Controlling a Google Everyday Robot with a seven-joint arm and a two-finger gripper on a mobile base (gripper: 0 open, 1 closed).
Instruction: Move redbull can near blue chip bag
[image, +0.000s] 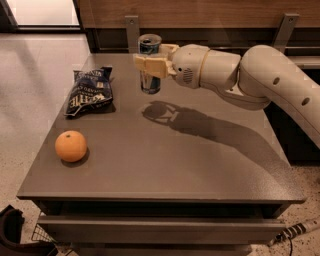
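The redbull can is a slim blue and silver can, held upright in my gripper, which is shut on its middle. The can hangs just above the grey table, toward the back. The blue chip bag lies flat on the table's left side, a short way to the left of the can. My cream arm reaches in from the right.
An orange sits on the table's front left, in front of the bag. A wooden wall panel with metal brackets runs behind the table. The table edge drops to the floor at left and front.
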